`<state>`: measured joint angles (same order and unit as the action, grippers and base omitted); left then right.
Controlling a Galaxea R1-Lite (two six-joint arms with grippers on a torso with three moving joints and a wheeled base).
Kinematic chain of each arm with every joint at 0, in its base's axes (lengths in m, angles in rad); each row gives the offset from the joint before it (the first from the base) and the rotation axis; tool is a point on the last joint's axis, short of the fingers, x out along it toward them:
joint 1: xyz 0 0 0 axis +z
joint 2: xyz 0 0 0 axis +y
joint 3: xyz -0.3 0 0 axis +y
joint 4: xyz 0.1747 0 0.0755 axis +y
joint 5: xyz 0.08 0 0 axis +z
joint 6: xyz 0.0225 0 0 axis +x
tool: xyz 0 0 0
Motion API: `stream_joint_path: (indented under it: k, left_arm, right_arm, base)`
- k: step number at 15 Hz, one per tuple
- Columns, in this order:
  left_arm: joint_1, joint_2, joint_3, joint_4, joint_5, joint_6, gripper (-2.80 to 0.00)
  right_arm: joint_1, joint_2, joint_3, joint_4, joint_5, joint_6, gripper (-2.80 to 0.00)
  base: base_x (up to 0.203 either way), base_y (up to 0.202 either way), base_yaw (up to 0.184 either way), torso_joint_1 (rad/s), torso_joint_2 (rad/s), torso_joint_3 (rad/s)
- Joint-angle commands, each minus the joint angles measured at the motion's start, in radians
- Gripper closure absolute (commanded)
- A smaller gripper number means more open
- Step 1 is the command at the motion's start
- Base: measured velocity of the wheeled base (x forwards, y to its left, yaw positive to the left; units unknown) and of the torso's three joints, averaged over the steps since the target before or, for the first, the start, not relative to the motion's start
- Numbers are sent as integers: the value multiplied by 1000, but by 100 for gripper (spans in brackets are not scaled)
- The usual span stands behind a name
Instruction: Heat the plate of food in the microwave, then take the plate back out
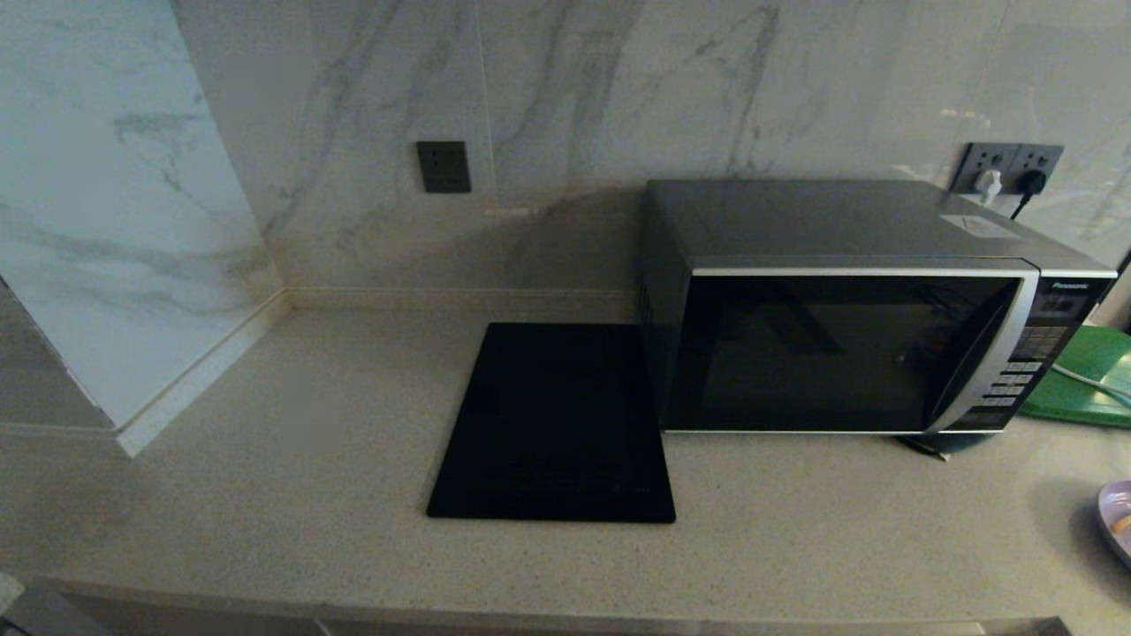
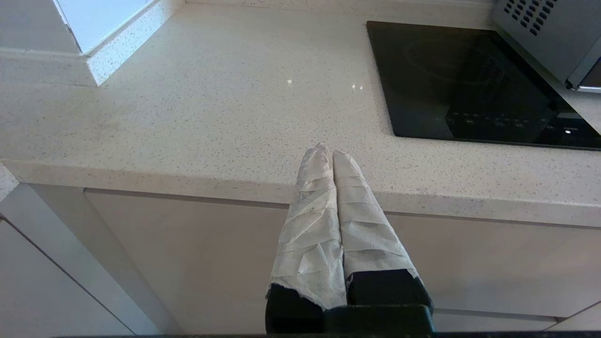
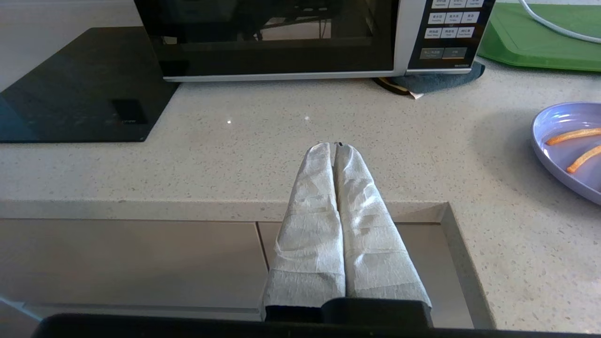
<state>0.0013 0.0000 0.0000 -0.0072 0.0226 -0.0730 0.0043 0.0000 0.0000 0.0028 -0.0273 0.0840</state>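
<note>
While microwave (image 1: 848, 349) faces forward, door closed.

A home kitchen was shown: a speckled stone counter (image 1: 265, 495) was backed by marble-patterned wall tiles (image 1: 574, 106), with a microwave (image 1: 848, 344), a black induction hob (image 1: 557, 424), wall sockets (image 1: 1007, 168) and cabinet fronts (image 2: 211, 253) below.

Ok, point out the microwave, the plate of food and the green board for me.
microwave (image 1: 848, 353): head view, on the black glass door.
plate of food (image 3: 563, 155): right wrist view, on bare plate surface between the fries.
green board (image 3: 521, 42): right wrist view, on its flat top.
</note>
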Motion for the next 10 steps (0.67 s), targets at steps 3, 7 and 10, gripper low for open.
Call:
stream_joint_path:
  k: [3,7,10]
  left_arm:
    - [0,0,0,0,0,-1,0]
    - [0,1,0,0,0,-1,0]
    - [0,2,0,0,0,-1,0]
  right_arm:
    - [0,0,2,0,0,0,0]
    - [0,0,2,0,0,0,0]
    - [0,0,2,0,0,0,0]
  base:
    - [0,0,0,0,0,0]
    - [0,0,0,0,0,0]
    - [0,0,0,0,0,0]
